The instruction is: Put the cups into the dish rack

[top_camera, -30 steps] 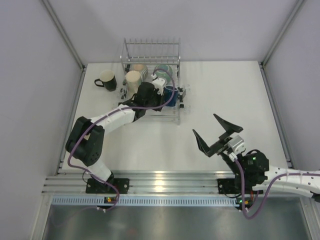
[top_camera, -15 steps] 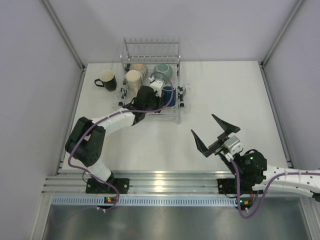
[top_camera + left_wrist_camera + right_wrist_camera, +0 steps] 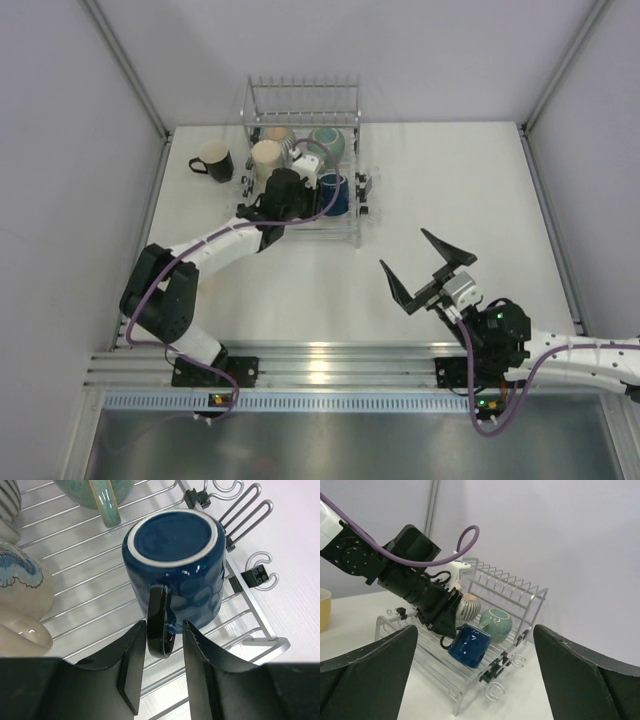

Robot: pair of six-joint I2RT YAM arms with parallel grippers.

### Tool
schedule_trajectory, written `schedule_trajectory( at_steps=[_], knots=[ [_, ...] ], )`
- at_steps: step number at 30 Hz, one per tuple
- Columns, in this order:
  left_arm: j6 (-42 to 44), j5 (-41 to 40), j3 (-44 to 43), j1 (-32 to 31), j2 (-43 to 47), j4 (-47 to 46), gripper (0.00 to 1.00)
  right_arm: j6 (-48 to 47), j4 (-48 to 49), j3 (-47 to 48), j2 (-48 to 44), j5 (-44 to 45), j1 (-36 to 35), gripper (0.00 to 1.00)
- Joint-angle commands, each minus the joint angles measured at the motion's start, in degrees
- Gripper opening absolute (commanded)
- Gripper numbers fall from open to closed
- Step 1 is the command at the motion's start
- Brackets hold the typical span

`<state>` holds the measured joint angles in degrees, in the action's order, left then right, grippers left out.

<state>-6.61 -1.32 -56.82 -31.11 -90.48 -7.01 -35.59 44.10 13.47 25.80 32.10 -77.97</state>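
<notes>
**Left arm pulls back from blue mug in the rack**

Since a second ago, the left arm has drawn back toward the near left of the dish rack point(image 3: 260, 642), and its wrist now sits further from the dark blue mug point(image 3: 172, 545). The mug lies slightly left of where it lay then. The right arm has barely moved.

The left gripper point(image 3: 164, 632) is parted only a little. Its two fingers flank the mug's handle, and a sliver of gap shows on the right side. Whether the left finger touches the handle cannot be told.

The right gripper point(image 3: 405, 250) hangs over bare table, spread wide and holding nothing.

The dark blue mug rests bottom up on the wires at the rack's right side, with its handle pointing at the left gripper. Behind it lies the teal-green mug point(image 3: 326, 142), below the row of upright prongs. The ribbed beige cup point(image 3: 278, 135) sits to the left of that, and the cream cup point(image 3: 266, 158) is nearer on the left side.

The black mug point(image 3: 213, 158), cream inside, stands upright on the white table point(image 3: 460, 190) just left of the rack. The right wrist view also catches a yellowish cup point(image 3: 324, 607) on the table at its left edge.

Pale grey walls close in the table on three sides. An aluminium rail point(image 3: 320, 360) carrying both arm bases runs along the near edge.
</notes>
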Motion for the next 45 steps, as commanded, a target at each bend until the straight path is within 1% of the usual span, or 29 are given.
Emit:
schedule_trajectory(
  at_steps=[1,6,7,9,15,21,26,35,38,39,40,42,43,44,45],
  knots=[
    [1.34,1.06,-1.62,0.18,1.62,-0.30,0.40,-0.09,3.36,-0.47,0.13,0.51,-0.86,0.99],
    [1.78,1.06,-3.30,0.26,1.09,2.96,0.40,-0.09,2.31,-0.38,-0.84,0.42,-0.86,0.99],
    [1.86,3.15,-3.30,0.26,1.44,3.22,0.41,0.00,2.14,-0.47,-1.10,0.51,-0.86,0.99],
    [2.30,3.87,-4.00,0.61,1.97,4.01,0.42,0.17,1.52,-0.55,-1.98,0.60,-0.86,0.99],
    [3.97,6.42,-7.07,1.58,1.36,10.43,0.43,0.26,1.43,-0.64,-3.04,0.51,-0.95,0.99],
    [4.24,8.35,-7.52,1.67,-0.49,11.84,0.42,0.17,1.61,-0.55,-3.04,0.42,-0.86,0.99],
    [3.54,9.49,-5.94,1.58,-0.66,11.93,0.42,0.00,0.99,-0.38,-3.83,0.51,-0.86,0.99],
    [3.97,7.74,-8.57,1.58,-5.14,11.93,0.39,-0.09,0.73,-0.47,-4.09,0.60,-0.86,0.99],
    [4.06,7.74,-9.45,1.67,-6.11,11.84,0.35,-0.09,0.29,-0.38,-4.70,0.60,-0.86,0.99],
    [4.06,7.74,-9.71,1.67,-6.11,11.84,0.32,-0.09,0.29,-0.38,-4.80,0.69,-0.86,0.99],
    [4.06,7.65,-9.72,1.58,-6.11,11.84,0.24,-0.09,0.20,-0.38,-4.71,0.69,-0.86,0.99],
    [4.06,7.30,-9.54,1.58,-5.59,11.93,0.14,-0.18,0.20,-0.47,-4.62,0.86,-0.95,0.99],
    [3.89,7.12,-9.54,1.58,-5.33,11.84,0.04,-0.09,0.11,-0.47,-4.53,0.86,-0.86,0.99],
    [3.80,6.86,-9.37,1.67,-4.45,11.93,0.00,-0.09,0.20,-0.47,-4.27,0.86,-0.86,0.99],
    [3.63,6.42,-9.19,1.58,-4.01,11.84,0.00,-0.09,0.37,-0.55,-4.09,0.86,-0.78,0.99]
  ],
)
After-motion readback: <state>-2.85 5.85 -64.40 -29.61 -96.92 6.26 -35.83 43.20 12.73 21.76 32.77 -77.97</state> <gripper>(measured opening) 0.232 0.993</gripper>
